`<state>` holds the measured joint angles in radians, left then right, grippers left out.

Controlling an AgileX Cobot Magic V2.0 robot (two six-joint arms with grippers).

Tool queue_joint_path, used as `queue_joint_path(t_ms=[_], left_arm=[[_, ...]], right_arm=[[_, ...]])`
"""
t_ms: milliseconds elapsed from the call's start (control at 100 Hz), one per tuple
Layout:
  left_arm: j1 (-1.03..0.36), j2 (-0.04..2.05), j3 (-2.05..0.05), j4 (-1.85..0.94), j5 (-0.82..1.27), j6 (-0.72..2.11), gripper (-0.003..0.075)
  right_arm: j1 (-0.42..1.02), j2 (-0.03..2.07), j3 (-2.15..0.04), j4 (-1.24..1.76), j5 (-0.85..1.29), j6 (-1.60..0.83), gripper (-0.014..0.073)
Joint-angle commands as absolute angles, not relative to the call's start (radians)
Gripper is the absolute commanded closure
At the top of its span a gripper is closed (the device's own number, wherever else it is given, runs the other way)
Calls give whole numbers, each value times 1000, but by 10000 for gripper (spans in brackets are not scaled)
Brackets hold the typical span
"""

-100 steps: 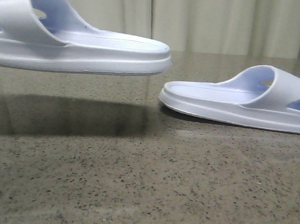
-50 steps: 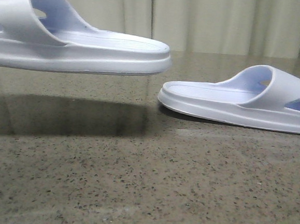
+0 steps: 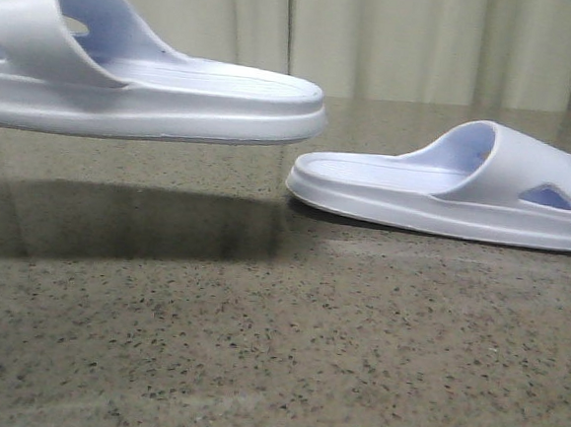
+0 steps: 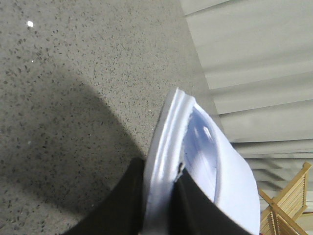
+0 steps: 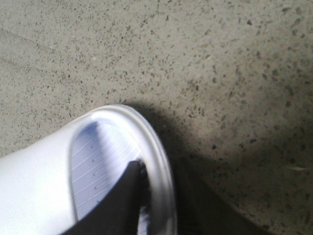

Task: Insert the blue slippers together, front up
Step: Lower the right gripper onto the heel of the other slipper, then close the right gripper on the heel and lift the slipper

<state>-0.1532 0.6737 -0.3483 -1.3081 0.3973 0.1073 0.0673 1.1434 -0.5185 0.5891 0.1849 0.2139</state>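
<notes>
Two pale blue slippers show in the front view. The left slipper (image 3: 156,95) hangs level above the table, heel end to the right, with its shadow below. The right slipper (image 3: 445,192) lies low at the table surface, heel end to the left, close to the other's heel. Neither gripper shows in the front view. In the left wrist view my left gripper (image 4: 159,169) is shut on the sole edge of its slipper (image 4: 195,137). In the right wrist view my right gripper (image 5: 159,171) is shut on the rim of its slipper (image 5: 49,166).
The speckled stone table (image 3: 275,351) stretches in front of both slippers. A pale curtain (image 3: 428,42) hangs behind the table. A wooden chair frame (image 4: 288,205) shows beyond the table in the left wrist view.
The right slipper has slid to the left, closer to the left slipper's heel end. The left slipper has stayed where it was.
</notes>
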Motion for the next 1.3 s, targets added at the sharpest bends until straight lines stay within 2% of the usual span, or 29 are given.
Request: queue_joint_path(t_ms=[0, 90, 360, 650, 900, 1290], left_arm=[[-156, 677, -379, -1339, 388, 108, 704], [-156, 677, -379, -1339, 388, 108, 704], [-156, 677, -379, -1339, 393, 108, 704], [-156, 677, -379, -1339, 394, 108, 704], [-156, 677, -379, -1346, 394, 108, 704], [-156, 677, -379, -1389, 415, 108, 704]], right_arm=[[67, 1135, -541, 589, 122, 212, 622], [67, 1135, -541, 589, 92, 212, 700], [67, 1107, -552, 589, 11, 212, 701], [67, 963, -684, 564, 13, 210, 701], [67, 860, -794, 564, 162, 200, 701], [67, 743, -802, 583, 398, 193, 701]])
